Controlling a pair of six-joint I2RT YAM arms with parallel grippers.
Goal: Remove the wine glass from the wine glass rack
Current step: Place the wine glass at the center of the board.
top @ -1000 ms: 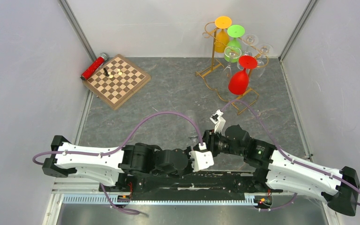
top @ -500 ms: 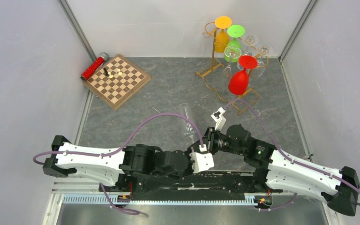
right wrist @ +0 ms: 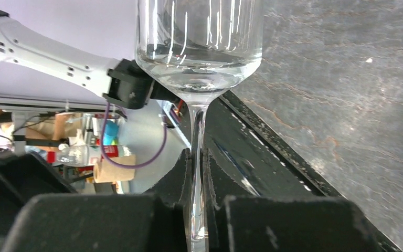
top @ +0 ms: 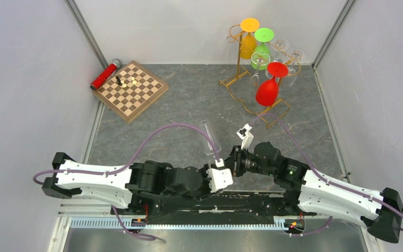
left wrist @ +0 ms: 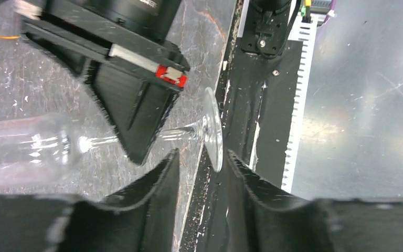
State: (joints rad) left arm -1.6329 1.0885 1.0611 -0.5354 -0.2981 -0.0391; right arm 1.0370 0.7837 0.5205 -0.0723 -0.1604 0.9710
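Glass (top: 209, 137) off the rack (top: 239, 68), held well up over the near middle of the worktop (top: 189, 100), between the two wrists; long axis from about 11 to 5 o'clock in the top view, bowl toward 11, foot toward 5 by the arm bases. Pinched on the stem by the right jaws, fingers (right wrist: 174, 181) pressed to either side; bowl (right wrist: 199, 42) clear of them at 12 o'clock in that wrist view. Left jaws spread, fingers (left wrist: 155, 191) flanking the lower rim of the foot (left wrist: 213, 126); cannot tell whether touching it.

Close by the bowl at 9 to 10 o'clock, the purple cable (top: 178, 128) arching off the left wrist; near at 3 o'clock, the white block (top: 245, 135) on the right wrist. Rack well apart at 1 o'clock by the back wall, hung with orange, green, red and clear glasses; red glass (top: 267, 90) the nearest of them. Chessboard (top: 131, 90) well apart at 10 o'clock, red tube (top: 105, 74) just beside its far-left edge.

Black rail (left wrist: 241, 105) under the foot at 6 o'clock; bare worktop at 12 o'clock between board and rack; side walls well apart at 3 and 9.
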